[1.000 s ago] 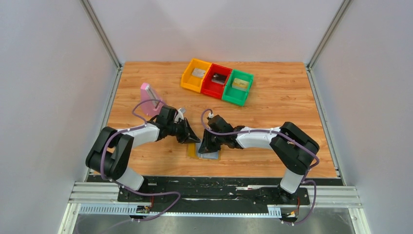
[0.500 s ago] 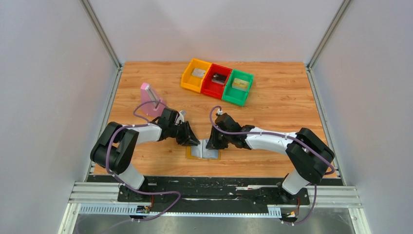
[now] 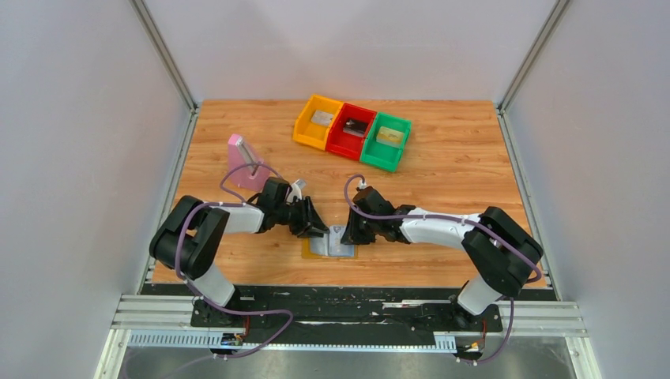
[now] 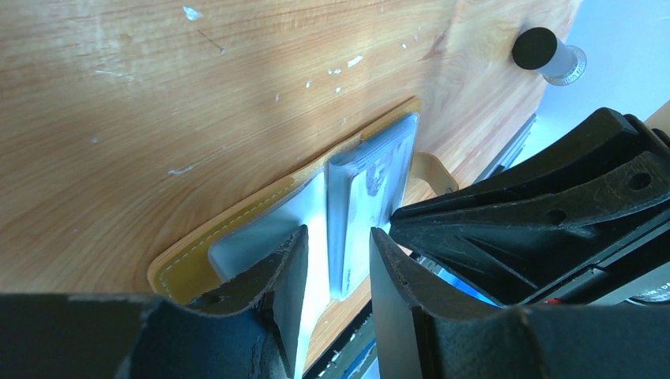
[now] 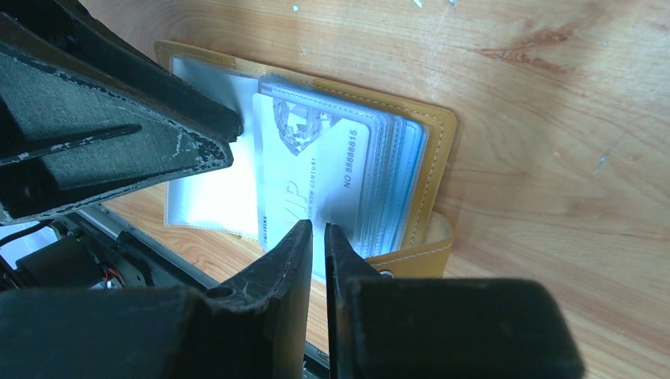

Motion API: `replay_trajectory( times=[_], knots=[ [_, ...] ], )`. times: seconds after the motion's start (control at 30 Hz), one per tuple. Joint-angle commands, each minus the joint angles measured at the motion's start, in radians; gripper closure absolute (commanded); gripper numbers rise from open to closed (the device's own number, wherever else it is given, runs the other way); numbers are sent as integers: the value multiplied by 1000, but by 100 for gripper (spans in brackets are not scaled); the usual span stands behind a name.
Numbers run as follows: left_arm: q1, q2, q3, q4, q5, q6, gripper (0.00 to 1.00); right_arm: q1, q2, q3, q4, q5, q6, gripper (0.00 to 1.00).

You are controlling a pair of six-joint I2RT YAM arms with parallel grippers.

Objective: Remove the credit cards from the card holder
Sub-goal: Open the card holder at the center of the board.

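Overhead plus close wrist views — sharing card holder (image 3: 327, 246).

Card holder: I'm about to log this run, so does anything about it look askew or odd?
Yes. The card holder lies open, but one clear sleeve stands up as a ridge between the left tool's fingers instead of lying flat. The silver-grey card also seems partly slid out of its pocket.

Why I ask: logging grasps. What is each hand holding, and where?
Right hand holds nothing, its closed fingertips at the white VIP card; left hand holds nothing.
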Motion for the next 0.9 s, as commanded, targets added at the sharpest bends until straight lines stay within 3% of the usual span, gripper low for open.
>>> replay_trajectory(
  times=[0.0,0.87],
  knots=[
    [-11,19,-18,77,14,16,57,0,7,-29,12,29,14,87],
    [-21,83,-47,190,53,-16,70,0,-1,-44,14,39,29,88]
  ],
)
